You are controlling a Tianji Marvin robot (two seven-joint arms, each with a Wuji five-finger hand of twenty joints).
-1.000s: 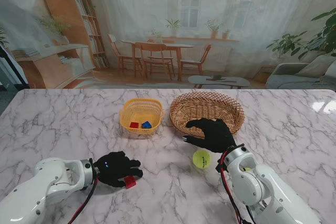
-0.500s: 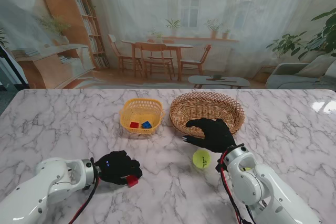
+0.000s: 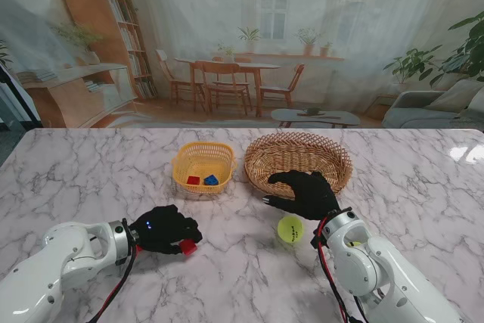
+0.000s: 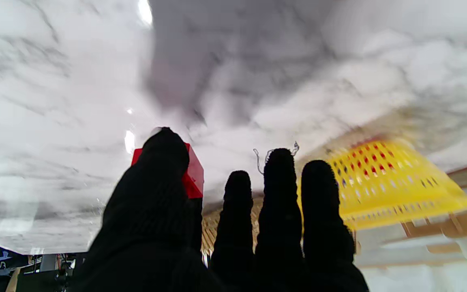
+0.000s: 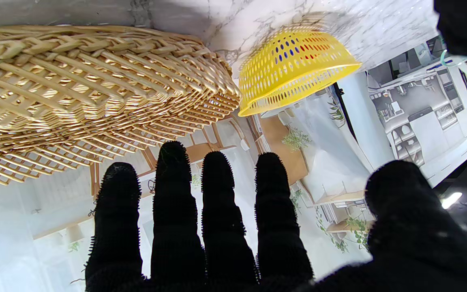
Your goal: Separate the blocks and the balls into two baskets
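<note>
Pinched small red plastic block (image 3: 187, 246) between thumb and fingers of black-gloved left hand (image 3: 162, 228), clear of marble table (image 3: 91, 179), bound for yellow perforated plastic basket (image 3: 203, 158); kept right hand (image 3: 306, 193) splayed, empty, beside woven wicker basket (image 3: 299, 153), near yellow-green tennis ball (image 3: 290, 228).

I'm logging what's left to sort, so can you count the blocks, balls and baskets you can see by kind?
Blocks: 4, a red block in the left hand, another on the table by the left wrist, plus a red one and a blue one in the yellow basket.
Balls: 2, the tennis ball and another partly hidden behind the right wrist.
Baskets: 2, yellow and wicker basket.
Total: 8.
</note>
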